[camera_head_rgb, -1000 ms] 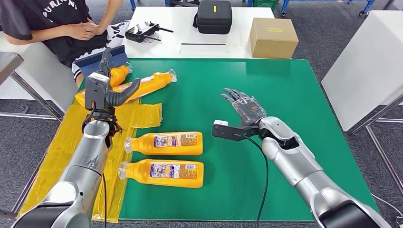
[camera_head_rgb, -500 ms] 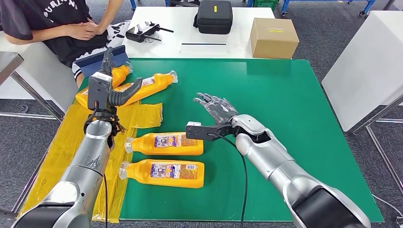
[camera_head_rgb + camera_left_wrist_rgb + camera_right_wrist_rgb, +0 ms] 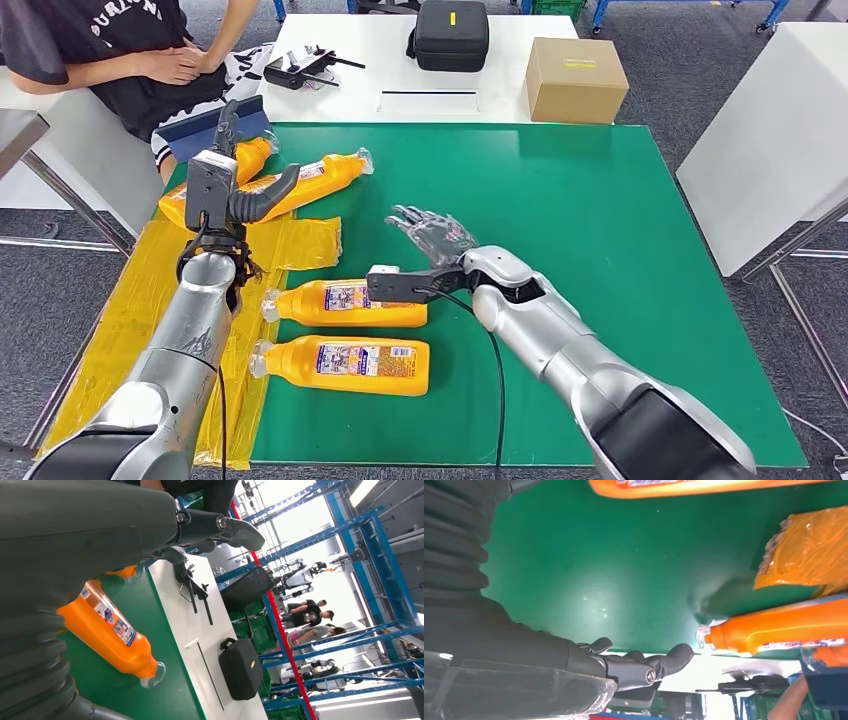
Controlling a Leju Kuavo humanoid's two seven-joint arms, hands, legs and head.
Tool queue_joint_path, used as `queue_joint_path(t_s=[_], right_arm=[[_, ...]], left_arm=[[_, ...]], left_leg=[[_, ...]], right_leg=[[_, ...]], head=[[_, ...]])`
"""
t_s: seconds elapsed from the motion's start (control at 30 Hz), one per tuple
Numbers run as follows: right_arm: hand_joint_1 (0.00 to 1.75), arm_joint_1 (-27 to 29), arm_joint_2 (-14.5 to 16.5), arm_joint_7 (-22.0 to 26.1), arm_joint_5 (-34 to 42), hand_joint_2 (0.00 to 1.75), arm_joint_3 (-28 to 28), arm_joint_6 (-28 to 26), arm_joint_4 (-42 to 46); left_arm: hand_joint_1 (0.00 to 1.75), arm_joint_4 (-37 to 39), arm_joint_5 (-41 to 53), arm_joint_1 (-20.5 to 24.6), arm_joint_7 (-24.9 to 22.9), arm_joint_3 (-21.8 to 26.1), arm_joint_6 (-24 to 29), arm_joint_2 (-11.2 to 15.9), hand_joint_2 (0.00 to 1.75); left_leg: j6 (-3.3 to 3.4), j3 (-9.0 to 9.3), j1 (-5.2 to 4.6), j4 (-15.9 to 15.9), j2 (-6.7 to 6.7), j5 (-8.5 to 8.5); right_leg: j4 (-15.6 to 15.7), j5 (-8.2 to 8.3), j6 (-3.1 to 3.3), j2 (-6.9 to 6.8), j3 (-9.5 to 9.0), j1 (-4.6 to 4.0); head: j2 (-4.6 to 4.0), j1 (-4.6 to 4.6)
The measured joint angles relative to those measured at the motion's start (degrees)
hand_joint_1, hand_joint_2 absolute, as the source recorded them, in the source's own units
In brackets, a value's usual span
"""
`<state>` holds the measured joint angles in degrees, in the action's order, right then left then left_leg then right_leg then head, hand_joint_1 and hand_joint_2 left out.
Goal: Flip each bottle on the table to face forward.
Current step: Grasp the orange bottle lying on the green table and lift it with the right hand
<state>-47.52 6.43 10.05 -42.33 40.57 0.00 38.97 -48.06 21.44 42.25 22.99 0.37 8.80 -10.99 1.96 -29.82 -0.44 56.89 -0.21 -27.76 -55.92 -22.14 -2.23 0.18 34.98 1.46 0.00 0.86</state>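
Observation:
Several orange bottles lie on their sides on the green table (image 3: pixel 600 220). Two lie near the front with labels up: one (image 3: pixel 350 302) just left of my right wrist, the other (image 3: pixel 345 363) closer to the front edge. A third bottle (image 3: pixel 312 180) lies at the back left, partly behind my left hand (image 3: pixel 245 190), which is raised above it, fingers apart and empty. This bottle also appears in the left wrist view (image 3: pixel 107 635) and right wrist view (image 3: pixel 784 627). A fourth bottle (image 3: pixel 250 156) lies behind it. My right hand (image 3: pixel 432 232) hovers open over the mat beyond the nearer labelled bottle.
Crumpled yellow plastic (image 3: pixel 290 243) covers the table's left side. A person (image 3: pixel 120 55) sits at the back left. Behind the table, a white table holds a black case (image 3: pixel 451 34), a cardboard box (image 3: pixel 575 78) and a black controller (image 3: pixel 305 66).
My right hand has swept left across the green table, from the middle to just beyond the nearer labelled bottle. My left hand has barely moved.

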Motion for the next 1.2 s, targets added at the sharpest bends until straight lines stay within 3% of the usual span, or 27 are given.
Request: queue_joint_path(t_s=[0.43,1.2], right_arm=[[0.00,-1.0,4.7,-1.0,0.0,1.75,1.7,-3.4,-9.4],[0.00,-1.5,7.4,-1.1,1.0,1.75,1.9,-3.0,-14.7]], left_arm=[[0.00,1.9,-0.4,1.2,1.3,0.0,0.1,0.0,1.75],[0.00,5.2,-1.8,2.0,2.6,0.0,0.5,0.0,1.75]], left_leg=[[0.00,0.02,0.00,0.0,0.00,0.00],[-0.01,0.06,-0.01,0.0,0.01,0.01]], right_leg=[[0.0,0.00,0.00,0.01,0.00,0.00],[0.0,0.00,0.00,0.04,-0.01,-0.01]], head=[[0.00,0.01],[0.00,0.01]])
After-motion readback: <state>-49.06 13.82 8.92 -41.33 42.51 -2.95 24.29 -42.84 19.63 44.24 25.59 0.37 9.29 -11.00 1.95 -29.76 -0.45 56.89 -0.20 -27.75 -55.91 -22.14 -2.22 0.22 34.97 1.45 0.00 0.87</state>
